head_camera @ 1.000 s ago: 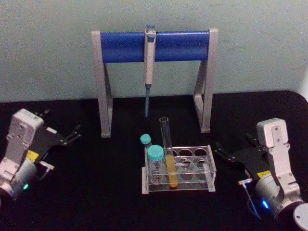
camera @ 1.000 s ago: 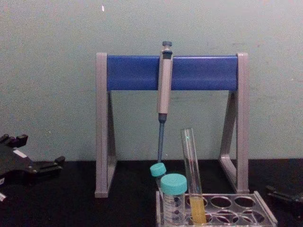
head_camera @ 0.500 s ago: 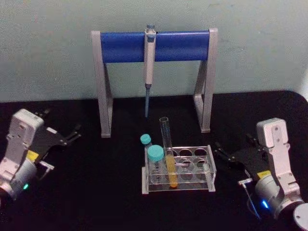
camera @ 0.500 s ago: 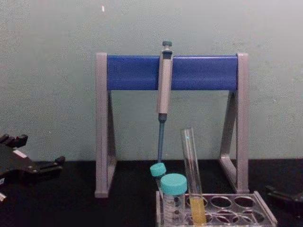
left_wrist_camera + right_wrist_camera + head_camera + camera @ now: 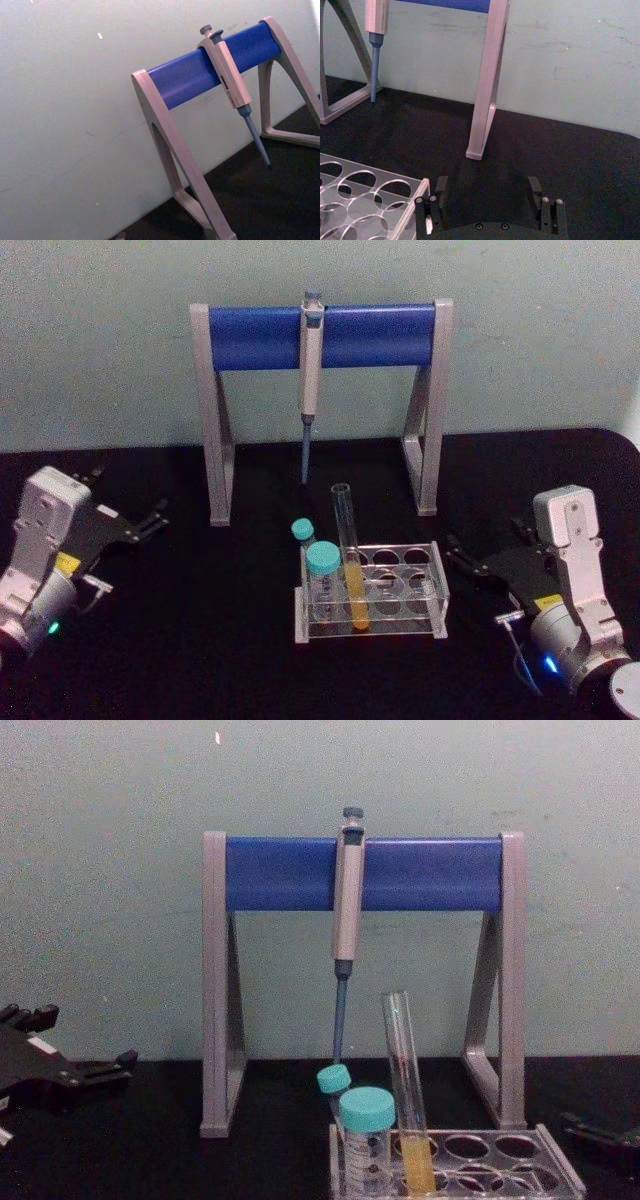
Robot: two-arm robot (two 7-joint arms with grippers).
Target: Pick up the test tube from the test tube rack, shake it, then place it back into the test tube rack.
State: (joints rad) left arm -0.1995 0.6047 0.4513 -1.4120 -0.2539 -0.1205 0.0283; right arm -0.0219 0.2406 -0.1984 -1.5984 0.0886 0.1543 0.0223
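Observation:
The test tube [image 5: 349, 552] stands slightly tilted in the front row of the clear test tube rack [image 5: 428, 592], yellow liquid in its lower part; the chest view also has this test tube [image 5: 406, 1090] in the rack [image 5: 556, 1162]. My left gripper [image 5: 128, 495] rests open at the table's left, far from the rack. My right gripper [image 5: 485, 536] sits open just right of the rack, apart from it. In the right wrist view my right gripper [image 5: 488, 183] holds nothing, and the rack's corner [image 5: 380, 170] lies beside one finger.
A grey-and-blue pipette stand [image 5: 380, 335] spans the table behind the rack, with a pipette [image 5: 310, 380] hanging from its bar. Two teal-capped tubes [image 5: 322, 572] occupy the rack's left end. The black table has open room on both sides.

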